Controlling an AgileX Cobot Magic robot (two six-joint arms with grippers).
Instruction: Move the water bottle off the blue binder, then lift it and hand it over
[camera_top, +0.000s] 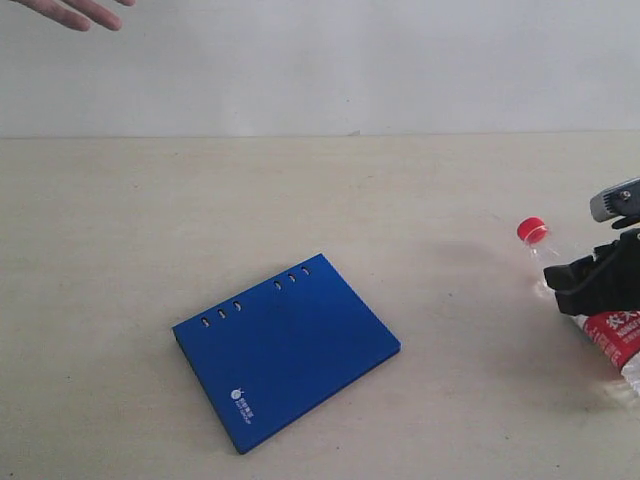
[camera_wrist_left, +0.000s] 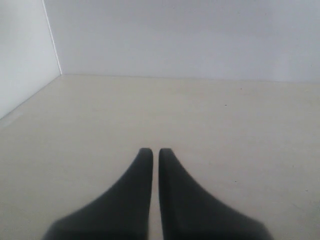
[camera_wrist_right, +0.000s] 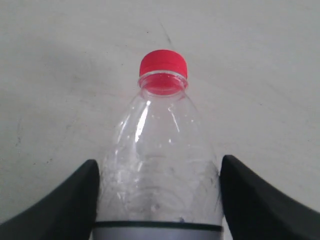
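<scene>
The water bottle (camera_top: 612, 338) is at the far right of the worktop (camera_top: 150, 220), well apart from the blue binder (camera_top: 288, 350), which lies flat near the middle. The right hand (camera_wrist_right: 160, 162) flanks its clear body, fingers at both sides; whether they clamp it I cannot tell. The left hand (camera_wrist_left: 155, 152) is pressed together, empty.

I see a pale beige table top (camera_top: 300, 180), matte and faintly scuffed, running back to a plain white wall (camera_top: 350, 60). My left-arm feed shows a side wall (camera_wrist_left: 20, 50) meeting it. Light is soft, even.
</scene>
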